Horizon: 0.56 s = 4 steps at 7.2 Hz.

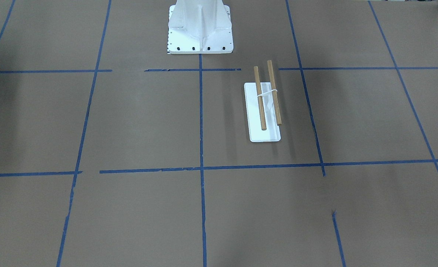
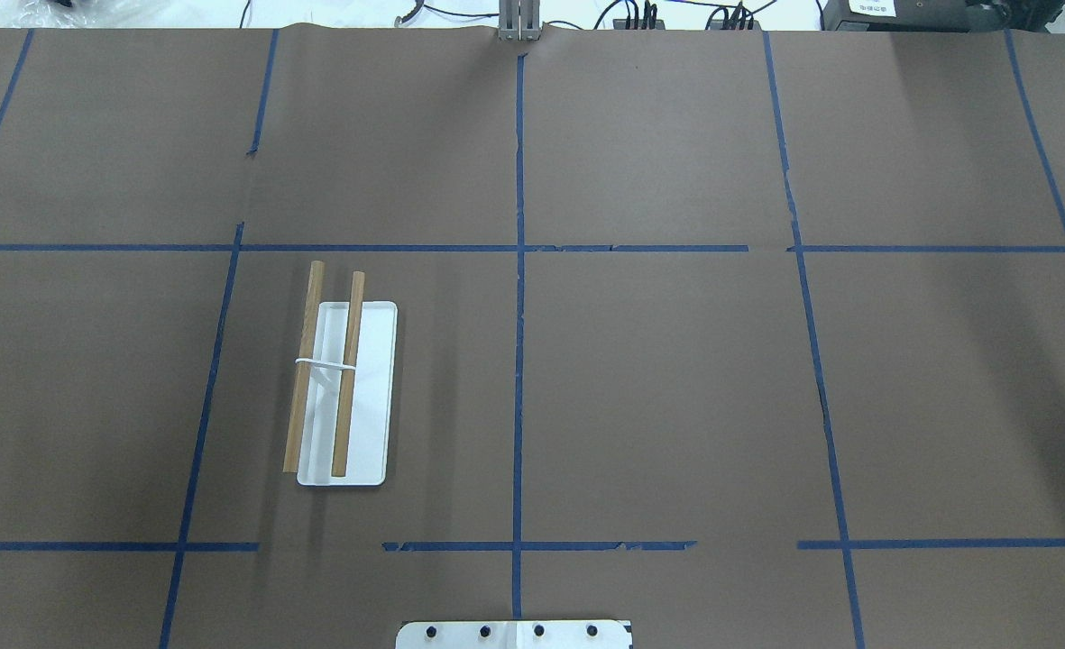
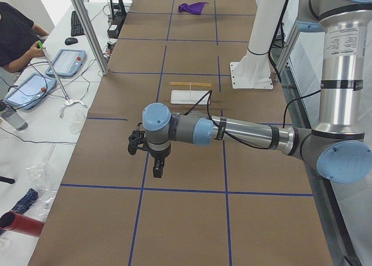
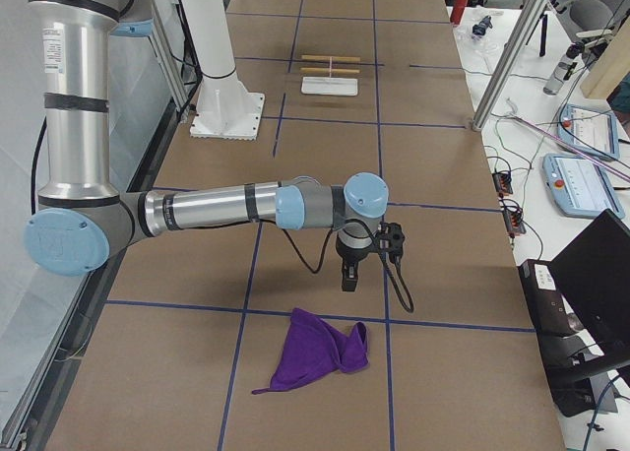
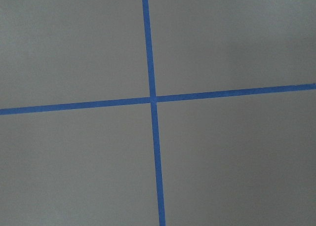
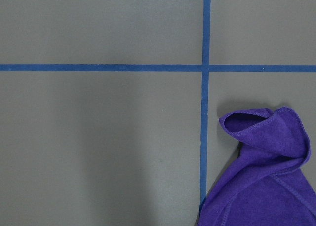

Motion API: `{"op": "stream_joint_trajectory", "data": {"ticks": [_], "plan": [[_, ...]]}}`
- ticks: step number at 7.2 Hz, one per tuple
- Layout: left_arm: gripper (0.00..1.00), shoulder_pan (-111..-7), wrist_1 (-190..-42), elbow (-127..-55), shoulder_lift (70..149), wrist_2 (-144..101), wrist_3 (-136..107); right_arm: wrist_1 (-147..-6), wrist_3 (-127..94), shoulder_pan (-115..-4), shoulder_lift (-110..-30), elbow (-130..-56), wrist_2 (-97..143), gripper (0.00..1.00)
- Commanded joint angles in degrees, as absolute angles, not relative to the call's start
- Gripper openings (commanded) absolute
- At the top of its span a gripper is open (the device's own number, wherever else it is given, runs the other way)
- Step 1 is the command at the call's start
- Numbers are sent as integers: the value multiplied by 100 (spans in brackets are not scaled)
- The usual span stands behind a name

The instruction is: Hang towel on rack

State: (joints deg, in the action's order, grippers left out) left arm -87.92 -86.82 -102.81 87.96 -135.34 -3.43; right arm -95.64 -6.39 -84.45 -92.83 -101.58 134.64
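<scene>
Okay, towel (image 4: 315, 353): crumpled on the table (image 4: 433, 165), well apart from rack (image 2: 370, 397)
right gripper (image 4: 347, 282): hangs near towel, can't tell if clenched
left gripper (image 3: 157, 172): over bare table, can't tell either

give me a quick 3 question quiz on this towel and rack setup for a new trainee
1. True or false: the towel already hangs over the rack.
2. Which wrist camera shows the towel? A) left B) right C) both
3. Fill in: the rack has ___ wooden dowels.

Key: 1 false, it lies crumpled on the table, far from the rack; 2 B; 3 two.
</scene>
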Motion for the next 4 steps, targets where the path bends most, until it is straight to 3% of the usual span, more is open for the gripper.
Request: {"op": "stream_joint_trajectory", "data": {"ticks": [1,4], "plan": [[100,-8789,-8481,-10389,8989,-13526,-360,-9502,-676,-8481,-9290,-10169,13465,100],[100,-8772,-8577,-10494,9009,-13526,-360,-9203,-712,-8481,-9281,-10169,13465,100]]}}
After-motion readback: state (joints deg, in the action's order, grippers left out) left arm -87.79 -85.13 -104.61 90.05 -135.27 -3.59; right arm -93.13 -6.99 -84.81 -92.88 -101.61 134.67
